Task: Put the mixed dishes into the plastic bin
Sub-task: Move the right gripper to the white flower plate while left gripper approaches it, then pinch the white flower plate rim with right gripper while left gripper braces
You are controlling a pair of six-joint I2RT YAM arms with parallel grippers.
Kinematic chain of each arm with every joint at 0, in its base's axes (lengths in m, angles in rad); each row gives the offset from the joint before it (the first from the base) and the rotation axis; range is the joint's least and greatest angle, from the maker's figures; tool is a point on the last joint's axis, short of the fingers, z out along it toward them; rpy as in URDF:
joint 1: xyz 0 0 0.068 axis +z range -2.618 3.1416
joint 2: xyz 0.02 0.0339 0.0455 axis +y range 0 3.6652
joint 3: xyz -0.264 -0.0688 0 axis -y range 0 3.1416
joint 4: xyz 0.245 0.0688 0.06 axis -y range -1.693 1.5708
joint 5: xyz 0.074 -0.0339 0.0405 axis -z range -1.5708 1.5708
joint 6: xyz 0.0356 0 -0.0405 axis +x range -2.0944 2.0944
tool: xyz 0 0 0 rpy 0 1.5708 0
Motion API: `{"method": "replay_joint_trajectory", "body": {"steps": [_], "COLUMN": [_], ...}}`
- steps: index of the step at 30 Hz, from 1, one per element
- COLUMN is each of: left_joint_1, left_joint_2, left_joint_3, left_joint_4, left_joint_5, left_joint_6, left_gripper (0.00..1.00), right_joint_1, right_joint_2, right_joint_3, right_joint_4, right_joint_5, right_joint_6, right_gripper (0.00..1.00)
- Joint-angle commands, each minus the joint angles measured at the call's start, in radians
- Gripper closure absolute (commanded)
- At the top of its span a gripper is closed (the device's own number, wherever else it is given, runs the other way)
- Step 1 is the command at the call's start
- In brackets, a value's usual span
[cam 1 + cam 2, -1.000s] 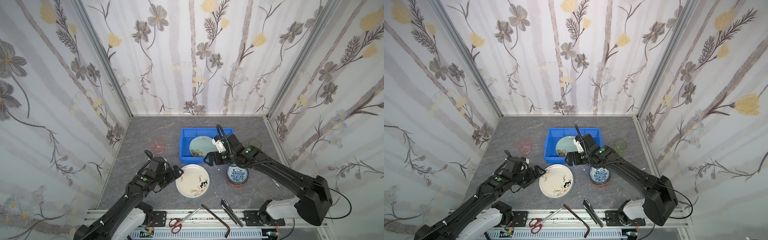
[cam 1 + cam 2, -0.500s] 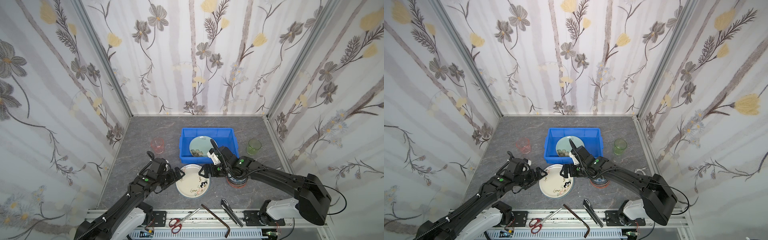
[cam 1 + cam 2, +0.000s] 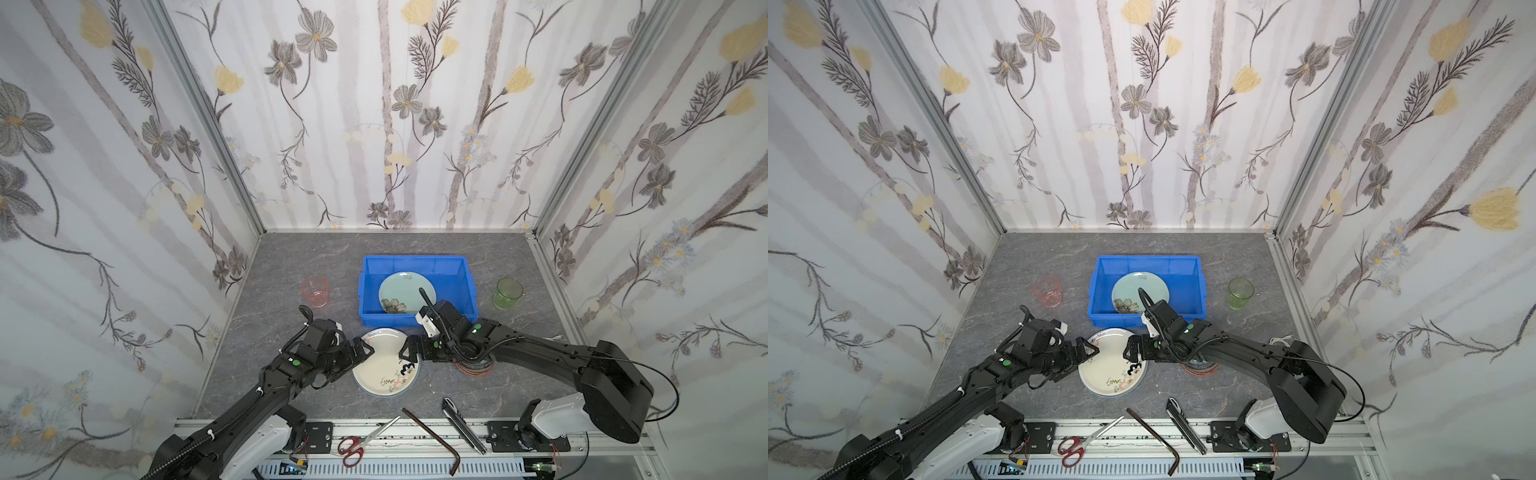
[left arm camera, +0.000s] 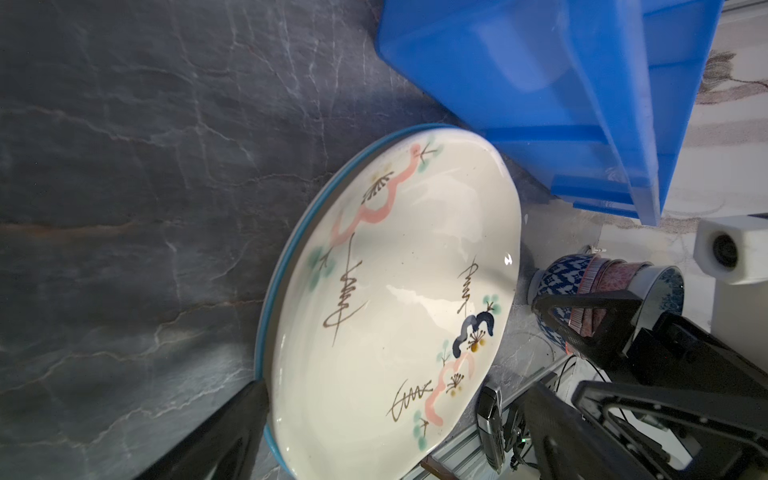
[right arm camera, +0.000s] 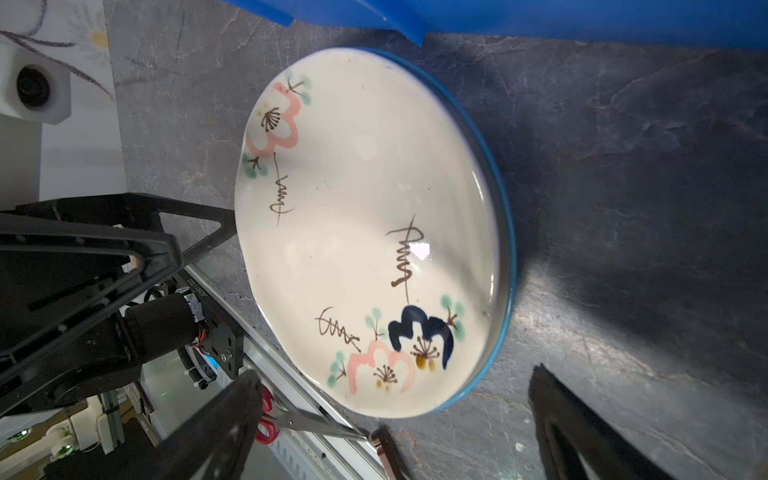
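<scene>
glossy round plate [image 3: 384, 368], smooth blue bin [image 3: 415, 322]

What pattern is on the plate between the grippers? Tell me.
Cream plate with pink and navy blossoms and brown scribbles; clearest in the right wrist view.

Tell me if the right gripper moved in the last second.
Yes. The right gripper drew back from the front of the blue bin to the right rim of the white plate.

bowl stack [image 3: 477, 370] largely hidden, bin [image 5: 582, 16] cropped
</scene>
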Motion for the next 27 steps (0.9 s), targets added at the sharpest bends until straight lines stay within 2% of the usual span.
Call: {"method": "replay_joint_trajectory", "body": {"steps": [1,27], "left_joint_1": [-0.003,-0.011], "left_joint_2": [0.011,0.039], "left_joint_3": [-0.005,-0.015], "left_joint_4": [0.037,0.080], "left_joint_5": [-0.004,0.000], "left_joint_6": [-0.007,0.007], "left_gripper": [0.01,0.03], "right_joint_1": [0.001,0.015], "right_joint_2": [0.038,0.084], "right_joint_3": [-0.001,0.018], "right_joint_4": [0.071,0.119], "right_joint_5": [-0.015,-0.056], "right_joint_6": [0.014,0.017], "right_gripper": [0.01,0.03]}}
